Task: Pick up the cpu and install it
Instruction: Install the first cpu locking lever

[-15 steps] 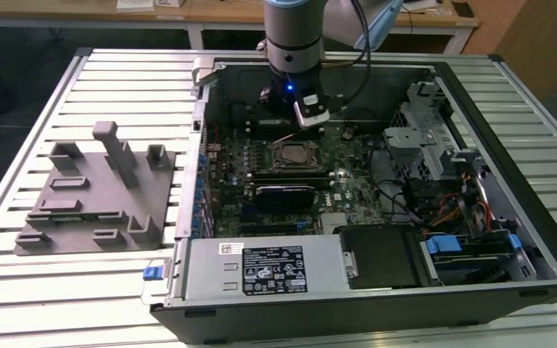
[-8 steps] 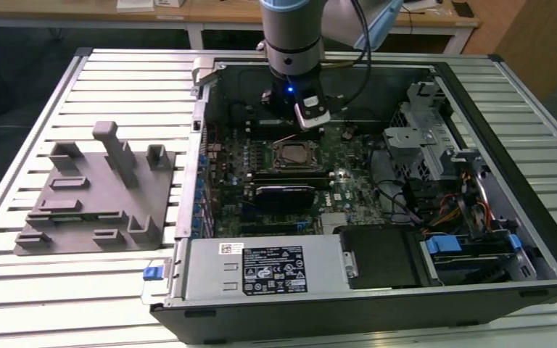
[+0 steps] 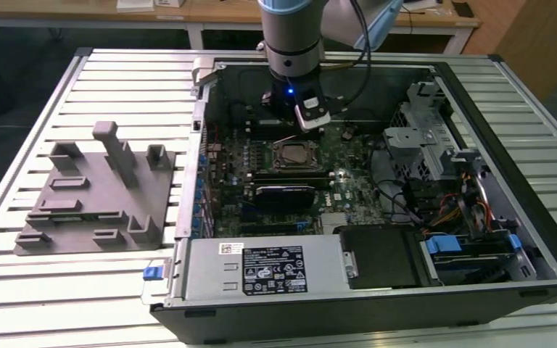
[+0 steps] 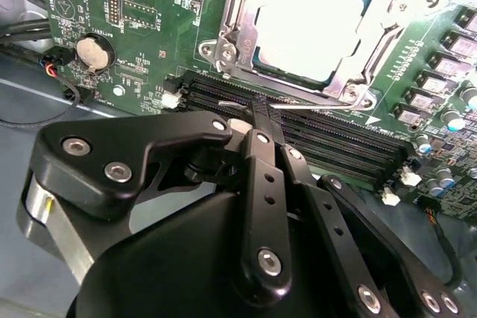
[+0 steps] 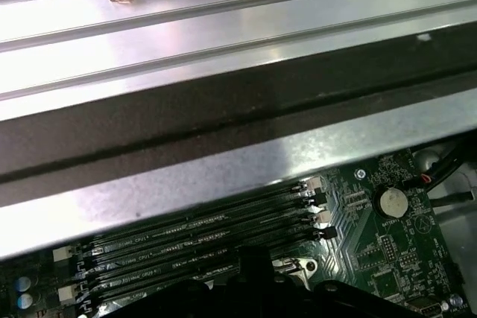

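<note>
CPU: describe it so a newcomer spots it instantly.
Find the open computer case on the slatted table, then the green motherboard inside. The cpu sits in the metal-framed socket beside the black memory slots: a flat, pale, silvery square.

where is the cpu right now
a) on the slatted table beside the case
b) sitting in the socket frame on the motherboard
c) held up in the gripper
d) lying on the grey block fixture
b: in the second wrist view the cpu lies flat inside the metal socket frame on the motherboard, beyond the gripper.
</note>
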Controlling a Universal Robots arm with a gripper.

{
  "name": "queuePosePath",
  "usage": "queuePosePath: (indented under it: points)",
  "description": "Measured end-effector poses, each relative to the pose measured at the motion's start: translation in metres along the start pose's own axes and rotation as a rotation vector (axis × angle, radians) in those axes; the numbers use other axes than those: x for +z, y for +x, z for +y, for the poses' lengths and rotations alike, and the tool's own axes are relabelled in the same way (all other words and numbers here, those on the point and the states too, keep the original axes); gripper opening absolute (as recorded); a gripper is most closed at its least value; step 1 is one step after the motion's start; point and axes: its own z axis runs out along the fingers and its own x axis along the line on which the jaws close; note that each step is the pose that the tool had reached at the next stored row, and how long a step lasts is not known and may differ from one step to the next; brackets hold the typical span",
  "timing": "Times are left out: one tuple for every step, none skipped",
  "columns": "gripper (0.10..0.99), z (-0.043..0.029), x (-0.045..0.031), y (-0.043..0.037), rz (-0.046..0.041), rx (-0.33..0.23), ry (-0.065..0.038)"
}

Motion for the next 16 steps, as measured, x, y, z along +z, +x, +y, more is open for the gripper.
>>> queuePosePath:
  points:
    - [0.106, -0.0001, 0.0004, 0.0002, -0.0003, -0.002, -0.001]
    - [0.106, -0.0003, 0.0011, 0.0005, -0.0010, -0.006, -0.002]
    - [0.106, -0.0005, 0.0018, 0.0007, -0.0016, -0.011, -0.003]
    - [0.106, -0.0008, 0.0026, 0.0010, -0.0025, -0.017, -0.003]
    - [0.106, -0.0010, 0.0032, 0.0012, -0.0034, -0.022, -0.004]
    - [0.106, -0.0012, 0.0039, 0.0015, -0.0045, -0.027, -0.005]
    - [0.106, -0.0014, 0.0045, 0.0018, -0.0057, -0.031, -0.005]
    - [0.106, -0.0016, 0.0051, 0.0021, -0.0075, -0.035, -0.005]
    - [0.106, -0.0019, 0.0055, 0.0025, -0.0101, -0.038, -0.004]
    - [0.106, -0.0020, 0.0058, 0.0029, -0.0146, -0.040, -0.002]
    - [0.106, -0.0021, 0.0061, 0.0031, -0.0215, -0.042, 0.001]
    - [0.106, -0.0022, 0.0065, 0.0031, -0.0280, -0.044, 0.005]
    - [0.106, -0.0023, 0.0070, 0.0032, -0.0345, -0.046, 0.009]
    - [0.106, -0.0023, 0.0075, 0.0034, -0.0409, -0.048, 0.013]
    - [0.106, -0.0022, 0.0078, 0.0036, -0.0444, -0.049, 0.014]
    - [0.106, -0.0022, 0.0080, 0.0041, -0.0454, -0.049, 0.014]
